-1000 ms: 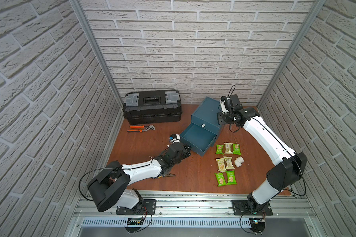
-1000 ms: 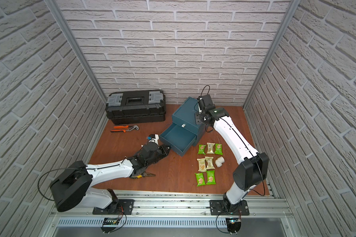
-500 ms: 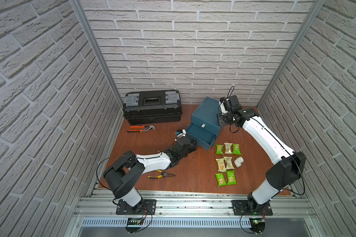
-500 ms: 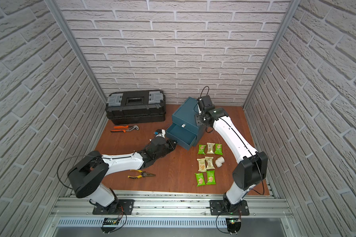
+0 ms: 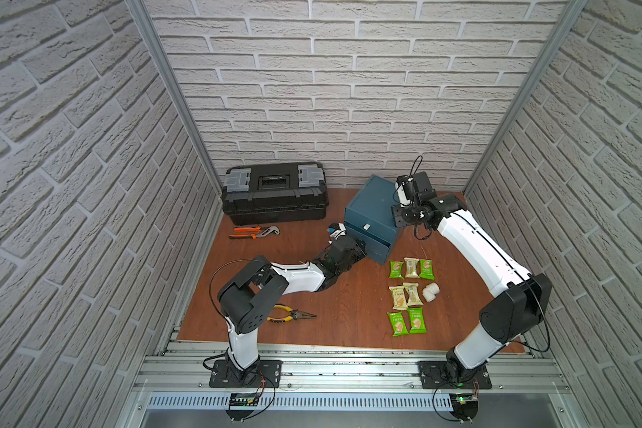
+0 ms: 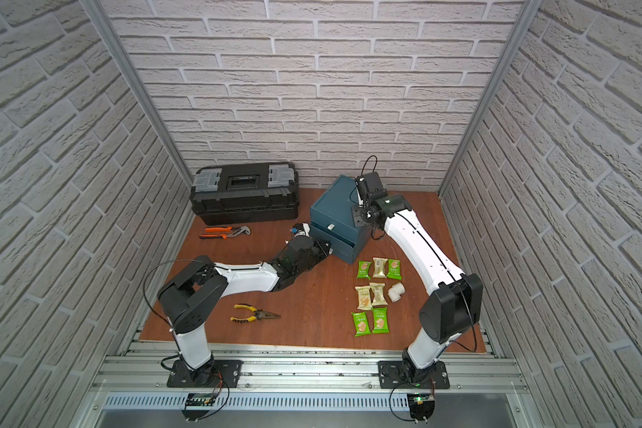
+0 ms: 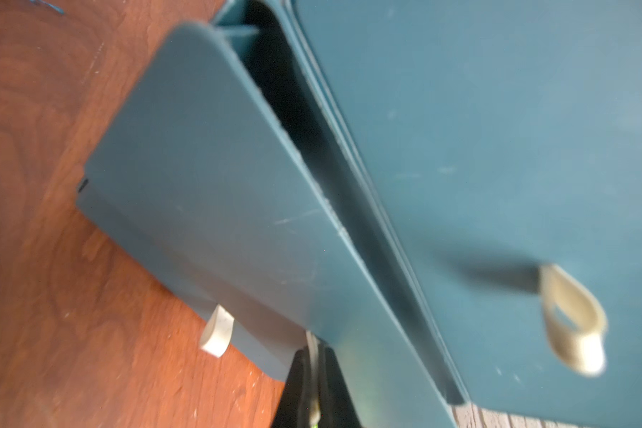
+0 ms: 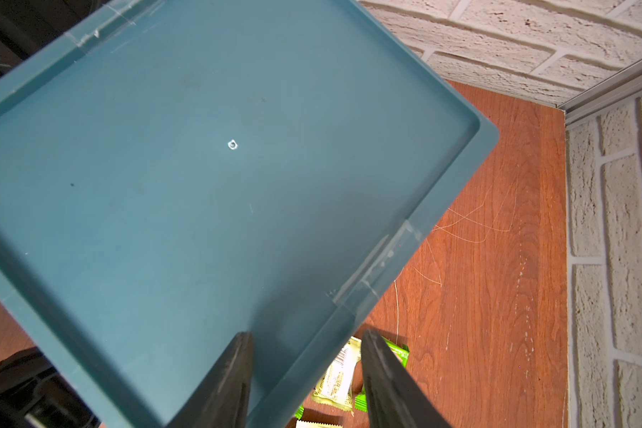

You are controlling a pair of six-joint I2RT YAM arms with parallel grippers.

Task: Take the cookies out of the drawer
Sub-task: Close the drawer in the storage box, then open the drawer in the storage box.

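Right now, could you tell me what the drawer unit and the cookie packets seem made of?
Drawer unit: likely moulded plastic, matte teal, with rounded rim and fine scuffs. Cookie packets: probably glossy plastic film, crimped ends, slight sheen.

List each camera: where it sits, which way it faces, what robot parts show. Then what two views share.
Top views: stereo pair high at the front, looking down on the table; left arm and right arm whole.
Left wrist: on its arm, facing the drawer cabinet, middle drawer ajar; left tool tips.
Right wrist: on its arm, looking down on the cabinet top; right tool fingers.
Shared: right wrist and top views show the cookies.
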